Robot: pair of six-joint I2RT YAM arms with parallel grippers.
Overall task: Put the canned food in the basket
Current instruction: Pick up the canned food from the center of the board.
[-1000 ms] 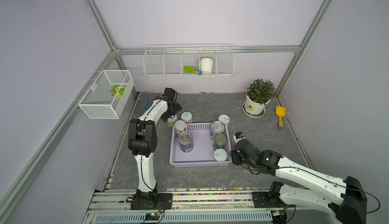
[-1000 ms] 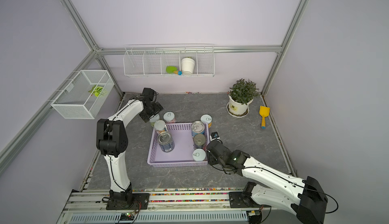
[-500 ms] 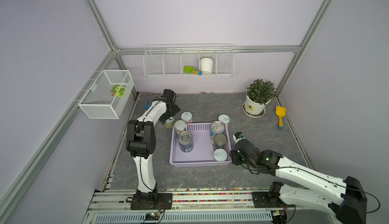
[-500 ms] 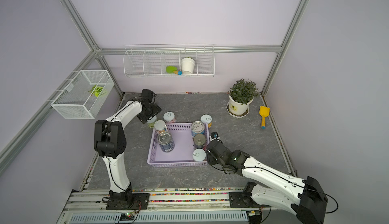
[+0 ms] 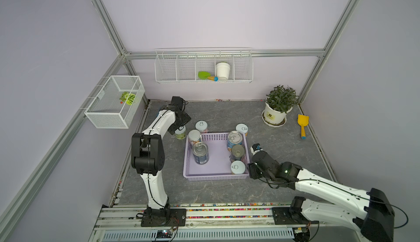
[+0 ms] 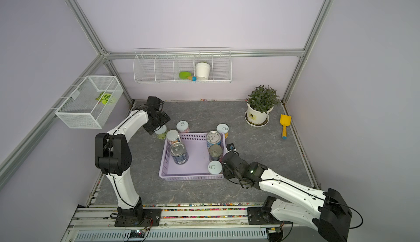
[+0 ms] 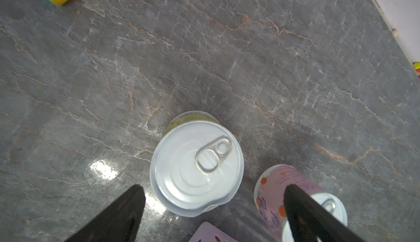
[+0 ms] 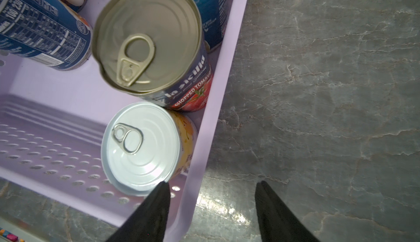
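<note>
Hovering over a can (image 7: 196,163), the left gripper (image 7: 212,189) is spread wide.
The right gripper (image 8: 213,183) is held open, empty, astride the right wall of the basket (image 8: 226,68).

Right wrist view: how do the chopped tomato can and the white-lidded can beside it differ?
The tomato can has a dull golden lid, the white-lidded can a pale glossy one. The tomato can's label is dark blue, the white-lidded can's yellow. The tomato can looks bigger than the white-lidded can. Both stand upright, unopened, in the basket.
</note>
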